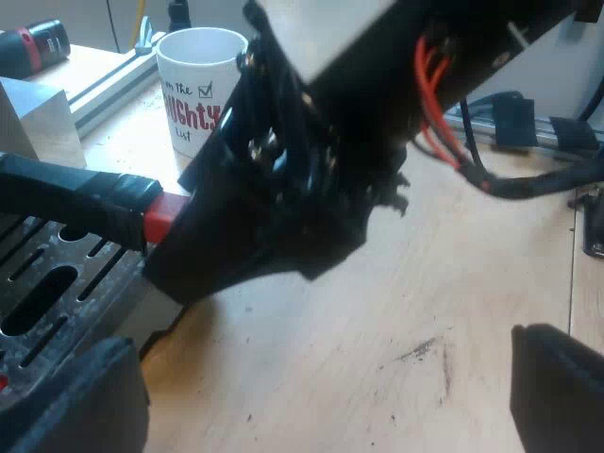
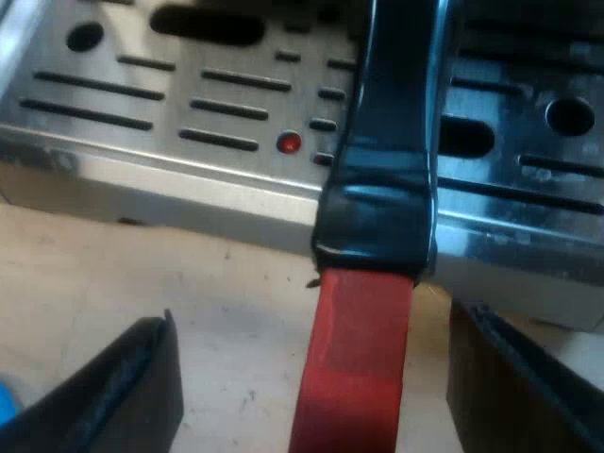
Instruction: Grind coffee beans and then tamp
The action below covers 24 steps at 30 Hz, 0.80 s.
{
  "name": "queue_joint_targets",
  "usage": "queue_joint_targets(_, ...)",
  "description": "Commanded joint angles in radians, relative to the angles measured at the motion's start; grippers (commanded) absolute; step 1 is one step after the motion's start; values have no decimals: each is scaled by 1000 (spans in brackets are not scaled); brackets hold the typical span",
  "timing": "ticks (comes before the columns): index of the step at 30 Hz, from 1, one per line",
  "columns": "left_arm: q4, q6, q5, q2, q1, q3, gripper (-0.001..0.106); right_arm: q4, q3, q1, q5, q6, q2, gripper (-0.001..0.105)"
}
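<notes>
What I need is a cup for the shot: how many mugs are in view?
1. The white mug stands on the wooden table, partly behind the right arm; that arm could hide others.

The only writing that can be read stands on the side of the white mug (image 1: 193,85), which is partly covered. The upper line, in thin black handwriting, ends with "the" and a small ticked box. Below it come big red capitals, of which "GHTY" is readable (the beginning is hidden), and under them "List" in black.
</notes>
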Motion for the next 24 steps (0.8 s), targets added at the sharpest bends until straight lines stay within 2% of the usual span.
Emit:
queue_joint_targets(1,-1,5,0,-5,1,-3,80,3,-7,-15,-27,-8,24,62)
queue_joint_targets(9,1,5,0,-5,1,-3,80,-3,-7,-42,-66,-8,71,62)
queue_joint_targets(13,6,5,0,-5,1,-3,80,-18,-7,-70,-121,-10,87,62)
queue_joint_targets(24,5,5,0,-5,1,-3,80,-19,-7,-90,-144,-18,89,62)
